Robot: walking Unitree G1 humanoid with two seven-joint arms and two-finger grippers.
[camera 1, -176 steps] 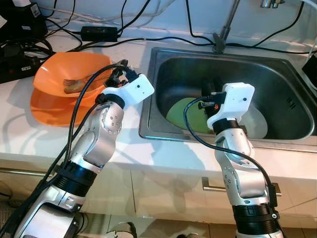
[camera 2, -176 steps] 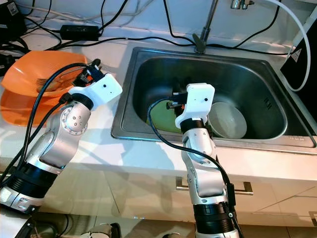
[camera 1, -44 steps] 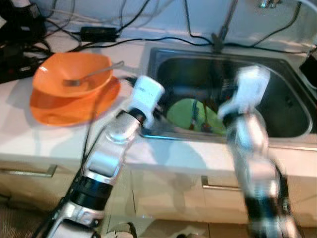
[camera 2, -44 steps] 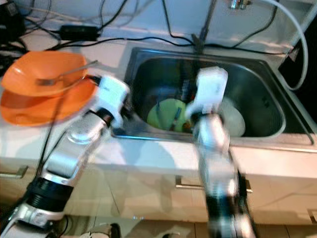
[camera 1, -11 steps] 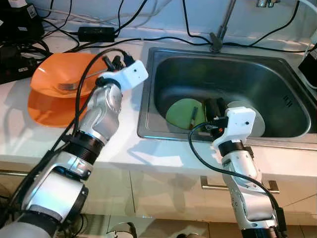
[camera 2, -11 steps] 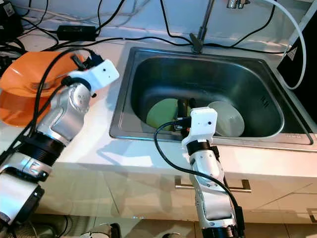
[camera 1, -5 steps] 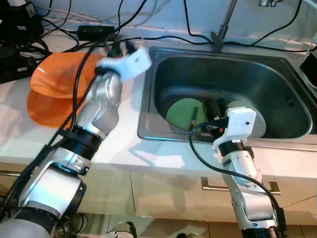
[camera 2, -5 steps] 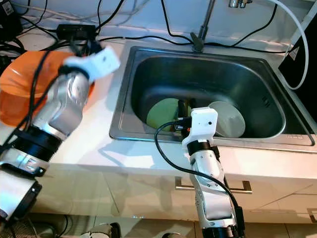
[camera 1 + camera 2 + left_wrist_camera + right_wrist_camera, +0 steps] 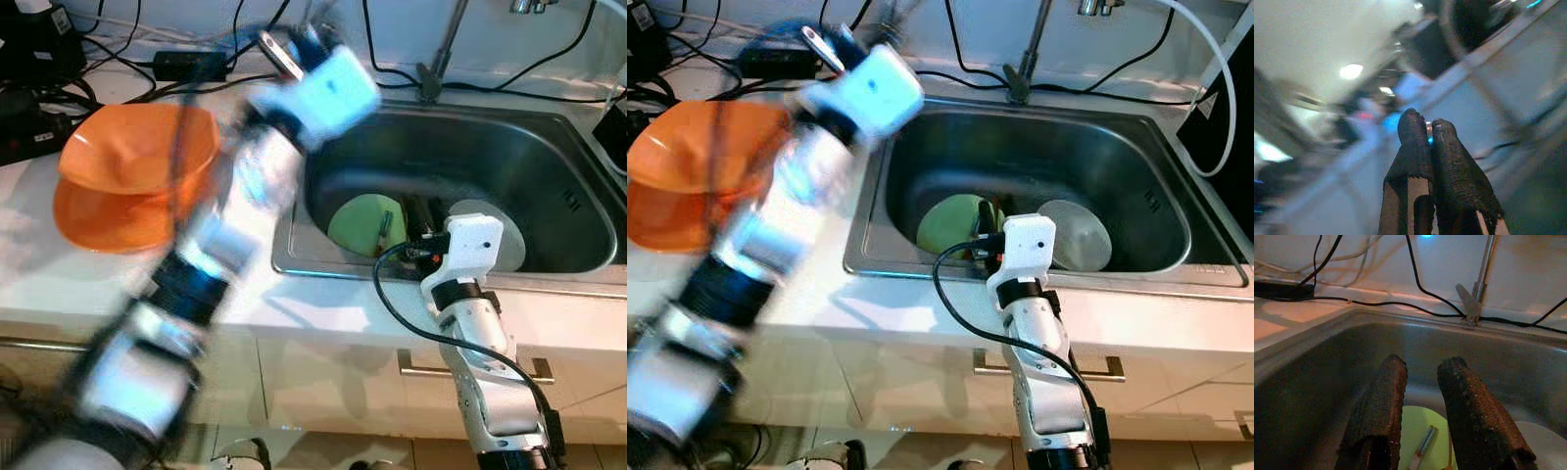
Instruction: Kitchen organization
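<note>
A metal fork (image 9: 279, 54) is pinched in the left tool (image 9: 1426, 128), whose two black fingers are pressed together on it; arm and fork are raised above the bench (image 9: 39, 264) near the sink's back left corner and are smeared by motion blur. The left wrist view is also blurred and shows little beyond the closed fingertips (image 9: 1442, 128). On the bench to the left an orange bowl (image 9: 137, 147) sits in an orange plate (image 9: 93, 220). In the steel sink (image 9: 549, 157) a green plate (image 9: 361, 220) lies on the bottom with a small utensil (image 9: 1422, 445) on it, and a white plate (image 9: 505, 240) lies just beside it. The right tool (image 9: 1420, 377) hangs over the sink's near edge, its fingers narrowly parted and holding nothing, above the green plate. Black cables (image 9: 206, 59) and a faucet (image 9: 446, 49) run along the back.
</note>
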